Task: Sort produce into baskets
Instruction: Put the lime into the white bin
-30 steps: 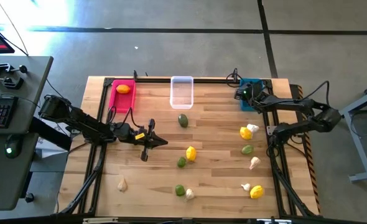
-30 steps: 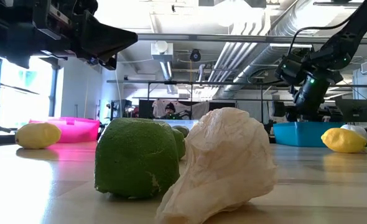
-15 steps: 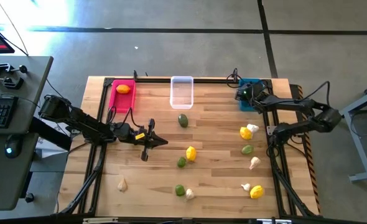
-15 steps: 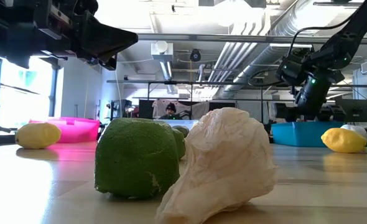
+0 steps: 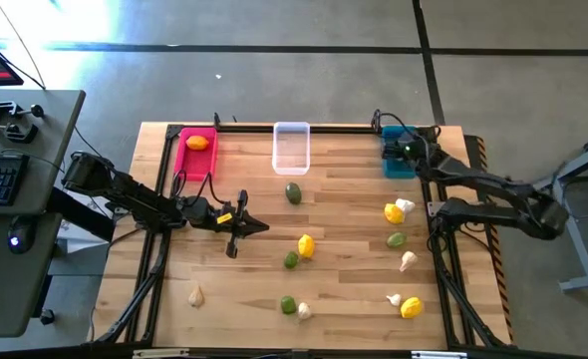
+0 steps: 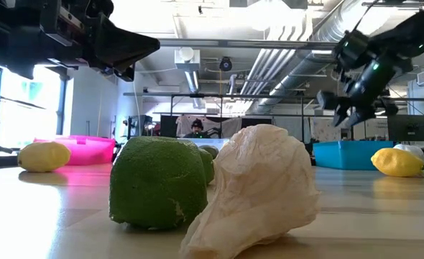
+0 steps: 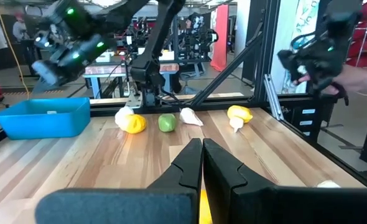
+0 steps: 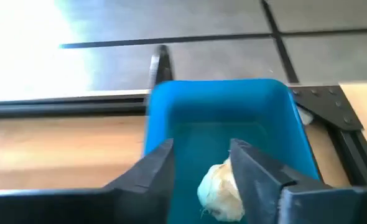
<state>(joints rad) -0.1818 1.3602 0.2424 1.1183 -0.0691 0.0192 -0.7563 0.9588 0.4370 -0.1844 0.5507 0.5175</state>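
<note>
Three baskets stand along the table's far edge: a pink one [image 5: 195, 152] with an orange fruit [image 5: 197, 143] in it, a clear one [image 5: 291, 147], and a teal one [image 5: 399, 162]. My right gripper [image 8: 202, 149] hangs open above the teal basket [image 8: 171, 124]. A whitish garlic bulb [image 8: 221, 186] lies on that basket's floor, below the fingers. My left gripper [image 5: 264, 228] is shut and level over the table's left middle, touching nothing. Loose yellow [image 5: 306, 244], green [image 5: 293, 193] and garlic [image 5: 196, 296] pieces lie on the table.
More produce lies at the table's right: a yellow fruit [image 5: 394, 212], a green one [image 5: 396, 239], garlic bulbs [image 5: 408, 261] and another yellow fruit [image 5: 411, 308]. A green fruit [image 6: 158, 183] and a garlic bulb [image 6: 259, 191] sit near the front edge. Bare wood lies between the left arm and the baskets.
My right gripper has risen above the teal basket and has stayed over it. The left arm has kept still.
</note>
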